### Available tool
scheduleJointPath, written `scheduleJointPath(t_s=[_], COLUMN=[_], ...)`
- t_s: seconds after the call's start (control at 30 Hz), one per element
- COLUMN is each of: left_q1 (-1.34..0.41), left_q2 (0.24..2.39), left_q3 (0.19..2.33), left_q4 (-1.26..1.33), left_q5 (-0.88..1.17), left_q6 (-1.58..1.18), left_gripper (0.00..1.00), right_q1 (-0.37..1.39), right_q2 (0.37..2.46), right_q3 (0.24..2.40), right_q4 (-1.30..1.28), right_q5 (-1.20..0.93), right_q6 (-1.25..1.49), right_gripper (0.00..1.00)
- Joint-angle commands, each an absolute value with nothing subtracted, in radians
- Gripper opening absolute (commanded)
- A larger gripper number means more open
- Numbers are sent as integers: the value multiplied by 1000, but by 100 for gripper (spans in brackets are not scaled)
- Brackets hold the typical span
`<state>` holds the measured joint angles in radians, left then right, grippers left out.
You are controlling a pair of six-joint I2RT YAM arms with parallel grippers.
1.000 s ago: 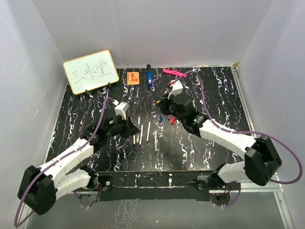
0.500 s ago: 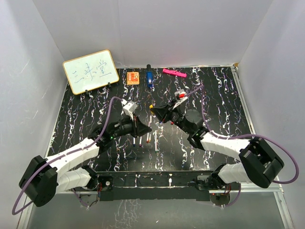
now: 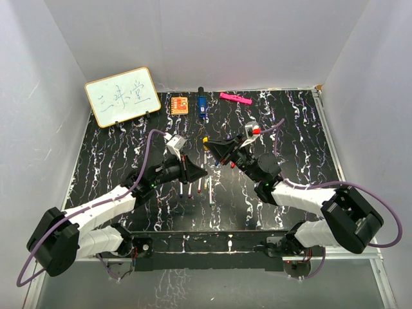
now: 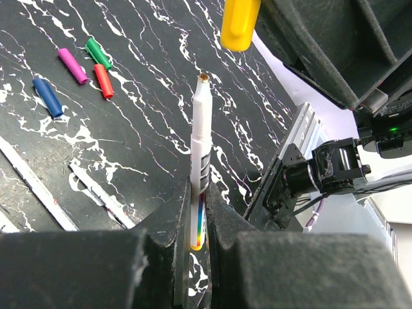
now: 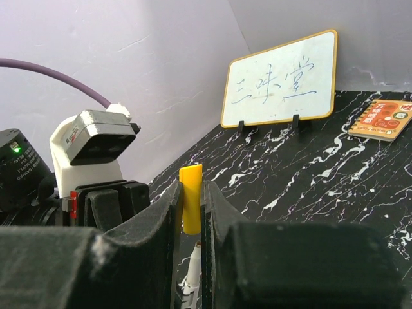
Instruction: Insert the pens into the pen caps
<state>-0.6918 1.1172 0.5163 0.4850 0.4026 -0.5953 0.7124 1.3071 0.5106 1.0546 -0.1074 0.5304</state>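
My left gripper (image 4: 198, 193) is shut on a white-barrelled pen (image 4: 200, 148), whose tip points up at a yellow pen cap (image 4: 239, 24) just beyond it, a small gap between them. My right gripper (image 5: 190, 193) is shut on that yellow cap (image 5: 190, 198), with the pen's tip (image 5: 195, 264) right below the cap's mouth. In the top view both grippers meet above mid-table, left (image 3: 196, 170) and right (image 3: 215, 149). Blue (image 4: 47, 97), purple (image 4: 73, 65), green (image 4: 98, 53) and red (image 4: 103, 80) caps lie on the table. Four more pens (image 3: 201, 183) lie side by side.
A whiteboard (image 3: 122, 96) stands at the back left. An orange square (image 3: 179, 104), a blue block (image 3: 202, 105) and a pink bar (image 3: 235, 98) lie along the back edge. White walls close in the black marbled table (image 3: 116, 148) on three sides.
The right gripper has risen and turned with the yellow cap. The left gripper has moved right with its pen, so pen tip and cap now face each other closely.
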Motion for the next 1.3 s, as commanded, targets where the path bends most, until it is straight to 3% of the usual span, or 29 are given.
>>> scheduleJointPath(t_s=[0.0,1.27], left_q1=[-703,-713], left_q2=[1093,1082], left_q3=[540,536], left_q4=[511,511], left_q5=[394,355], left_q6=[-590,-563], left_gripper=[0,0], right_q1=[715,732], right_q2=[1291,1342], right_q3=[505,518], right_q4=[1131,1111], right_q5=[-104,-100], right_q6=[553,563], right_gripper=[0,0])
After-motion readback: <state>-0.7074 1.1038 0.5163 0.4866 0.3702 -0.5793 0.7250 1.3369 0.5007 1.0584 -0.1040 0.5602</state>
